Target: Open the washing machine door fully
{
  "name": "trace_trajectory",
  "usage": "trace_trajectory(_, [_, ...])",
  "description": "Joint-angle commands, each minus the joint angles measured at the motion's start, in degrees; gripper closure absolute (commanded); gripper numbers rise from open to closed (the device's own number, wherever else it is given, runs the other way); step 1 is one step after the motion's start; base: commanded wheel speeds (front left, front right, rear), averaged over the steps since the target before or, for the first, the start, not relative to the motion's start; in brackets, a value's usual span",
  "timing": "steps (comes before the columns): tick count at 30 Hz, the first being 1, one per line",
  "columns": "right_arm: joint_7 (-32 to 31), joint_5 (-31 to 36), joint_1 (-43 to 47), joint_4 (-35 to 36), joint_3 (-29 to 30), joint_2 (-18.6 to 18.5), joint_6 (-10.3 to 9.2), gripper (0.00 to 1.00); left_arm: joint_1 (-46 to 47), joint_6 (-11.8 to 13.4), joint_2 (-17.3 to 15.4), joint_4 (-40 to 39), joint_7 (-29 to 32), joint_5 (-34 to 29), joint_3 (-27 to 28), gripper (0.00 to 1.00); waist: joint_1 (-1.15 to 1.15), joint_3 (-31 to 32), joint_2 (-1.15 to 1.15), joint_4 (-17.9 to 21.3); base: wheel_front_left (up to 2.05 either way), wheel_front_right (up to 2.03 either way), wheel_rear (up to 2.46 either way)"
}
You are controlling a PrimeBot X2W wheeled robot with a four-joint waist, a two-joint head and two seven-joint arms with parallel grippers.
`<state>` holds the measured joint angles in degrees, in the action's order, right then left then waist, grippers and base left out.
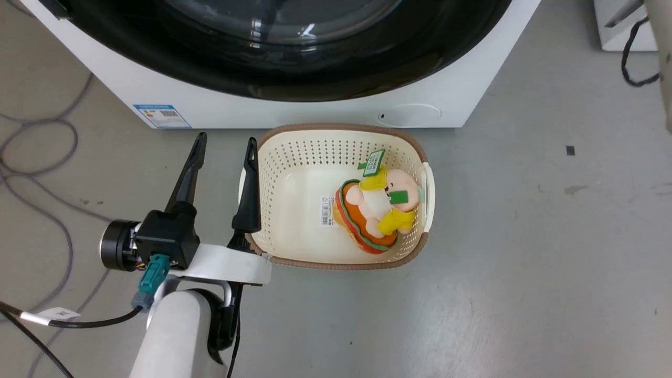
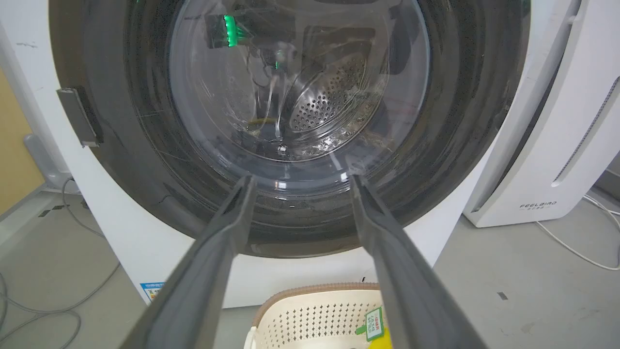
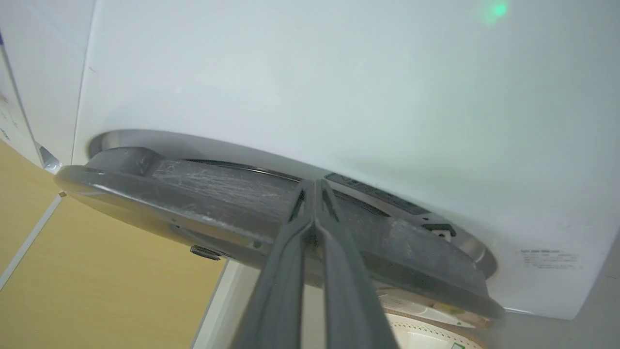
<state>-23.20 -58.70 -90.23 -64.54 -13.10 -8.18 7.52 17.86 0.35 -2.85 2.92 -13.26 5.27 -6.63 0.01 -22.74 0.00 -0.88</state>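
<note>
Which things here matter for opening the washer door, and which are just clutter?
Job: washing machine door; washing machine; right gripper, shut, pointing at the door's edge.
Lying about: basket; plush toy in it; floor cables; white appliance beside the machine.

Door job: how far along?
Done: washing machine door looks ajar, its matte back showing off the washing machine front. In hand: shut right gripper has its tips at that gap. The left gripper hangs open beside the basket. Left: most of the swing to fully open.
</note>
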Motion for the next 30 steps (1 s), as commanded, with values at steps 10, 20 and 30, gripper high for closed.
trace_trajectory(10, [-10.1,-5.8,-7.5,-5.4,-3.8,0.9,-0.03,1.00,2.5,0.4,-0.1,0.4,-1.7,1.0,-0.4,0.00,-0.01,-2.0,0.00,-0.4,0.00,0.00,0.00])
trace_trajectory(20, [-17.7,-7.8,-2.5,-2.6,-4.2,0.1,-0.03,1.00,1.5,0.7,-0.1,1.0,-1.7,1.2,-0.1,0.00,-0.01,0.0,0.00,-0.1,0.00,0.00,0.00])
trace_trajectory(30, [-21.1,-9.5,4.3,0.6,-4.1,-0.2,-0.03,1.00,0.0,1.2,0.0,1.2,-1.7,1.6,0.4,0.00,-0.01,2.0,0.00,-0.3,0.00,0.00,0.00])
